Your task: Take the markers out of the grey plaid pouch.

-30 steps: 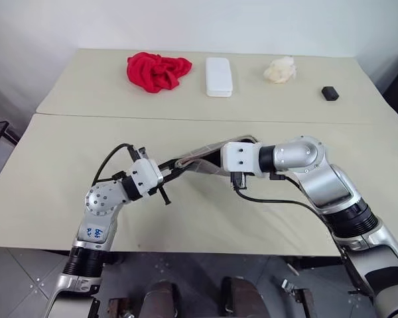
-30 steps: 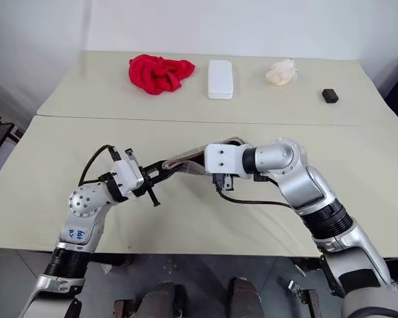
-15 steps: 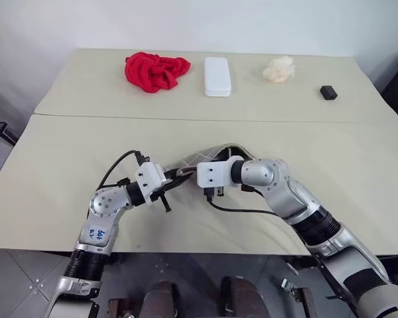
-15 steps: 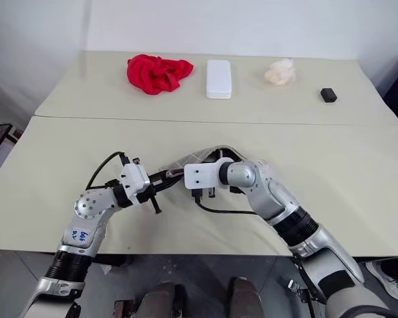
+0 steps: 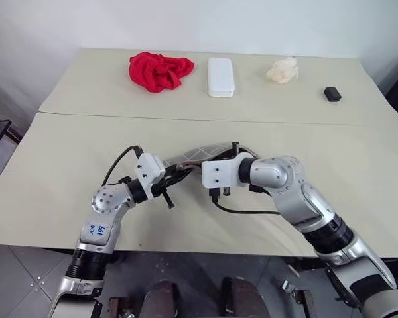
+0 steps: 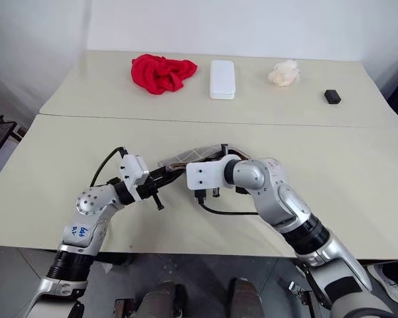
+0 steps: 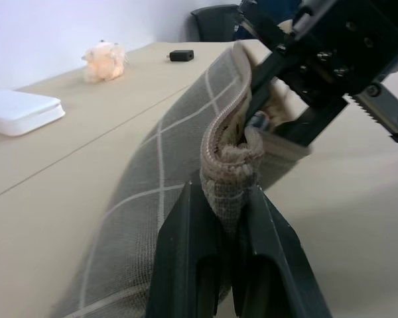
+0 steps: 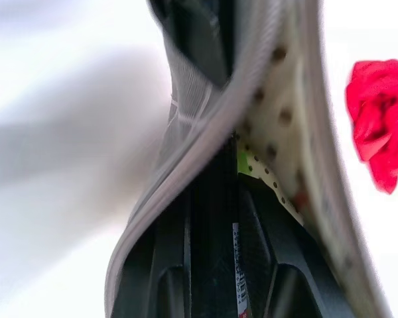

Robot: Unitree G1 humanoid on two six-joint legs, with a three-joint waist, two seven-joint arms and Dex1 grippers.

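While the two arms are meeting over the near table [image 5: 66, 172], the grey plaid pouch [image 5: 199, 156] is hanging stretched between them, lifted off the surface near the table's middle. The left gripper [image 7: 227, 218] is pinching the pouch's end with its fingers pressed together on the bunched fabric and zip edge. The right gripper [image 8: 212, 199] is reaching into the open mouth from the other side; its fingers are sitting a little apart around a dark marker pen inside, against the dotted lining. A sliver of green is showing just beside them in the right wrist view.

Open tabletop is lying on both sides of the arms, out to the left and right edges, and the front edge is running close under the elbows. A seam is separating this table from the far table [image 5: 358, 79], where a red cloth [image 5: 160, 71], a white hard case [image 5: 220, 77], a pale crumpled lump [image 5: 282, 70] and a small black block [image 5: 331, 95] are sitting in a row, well apart from the pouch.
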